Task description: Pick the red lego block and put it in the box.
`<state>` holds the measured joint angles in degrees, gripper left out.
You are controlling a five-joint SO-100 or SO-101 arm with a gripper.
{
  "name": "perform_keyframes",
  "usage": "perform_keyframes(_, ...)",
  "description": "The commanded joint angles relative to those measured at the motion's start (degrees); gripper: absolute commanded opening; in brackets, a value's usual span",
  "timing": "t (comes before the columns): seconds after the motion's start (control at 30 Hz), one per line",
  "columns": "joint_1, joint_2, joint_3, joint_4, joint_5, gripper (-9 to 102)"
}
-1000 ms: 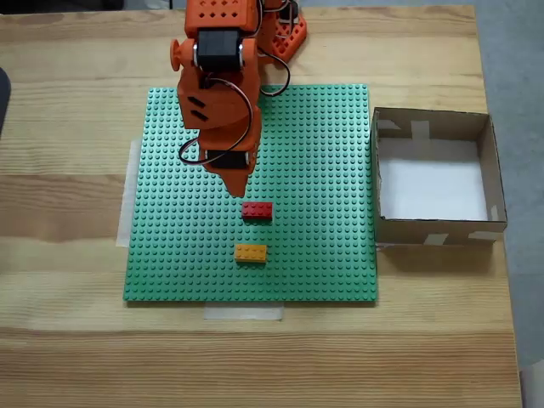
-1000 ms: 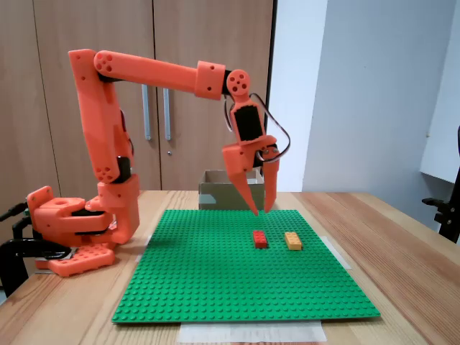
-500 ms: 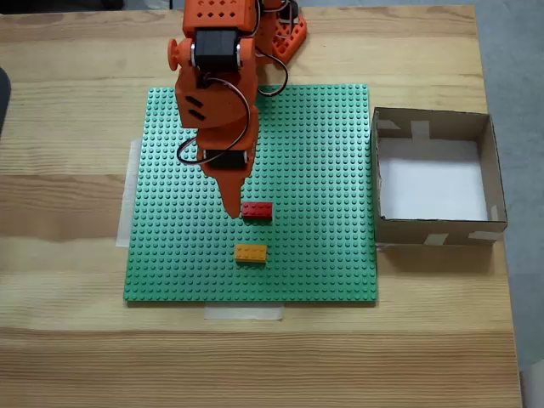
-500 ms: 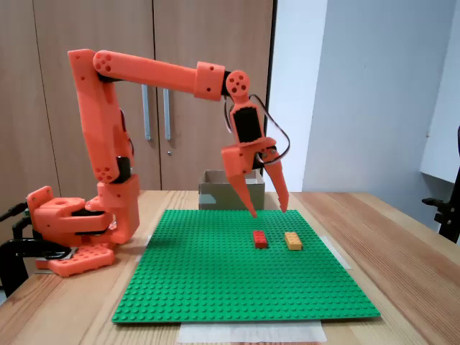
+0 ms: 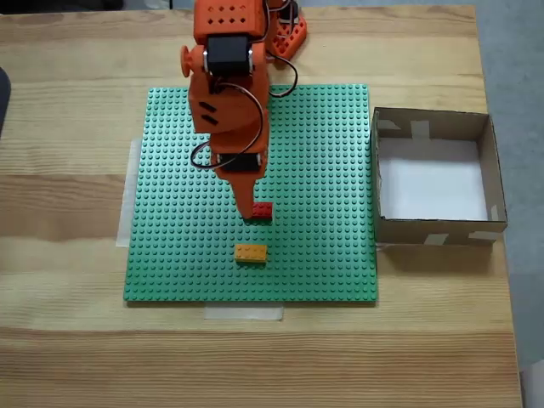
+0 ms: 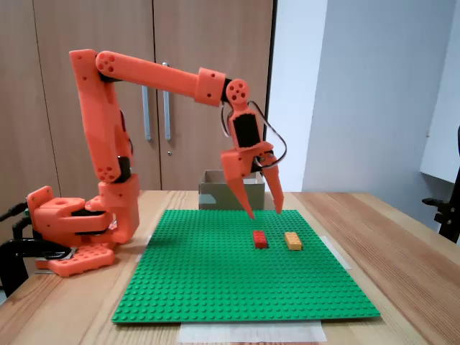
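Red brick [image 6: 260, 239] is being straddled from above by the claw [image 6: 264, 213], whose fingers are being held apart, ready to be lowered around it.

Your orange arm rises from its base at the far left in a fixed view, folds at the elbow, and reaches right along a gently down-sloping forearm to the wrist. From there the gripper [image 6: 265, 213] hangs pointing straight down, its two tapered fingers [image 6: 242, 194] spread apart, tips off the surface with nothing between them.
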<state>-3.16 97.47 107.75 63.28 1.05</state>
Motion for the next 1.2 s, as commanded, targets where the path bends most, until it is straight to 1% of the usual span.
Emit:
perform_keyframes(0.0, -1.6, 0.5, 0.2, -0.4, 0.8, 20)
perform_keyframes(0.13, -3.0, 0.5, 0.7, 0.1, 1.8, 20)
perform_keyframes(0.83, -2.5, 0.3, 1.1, -0.6, 3.3, 19)
perform_keyframes(1.17, -2.5, -2.8, 0.3, -1.2, 4.1, 19)
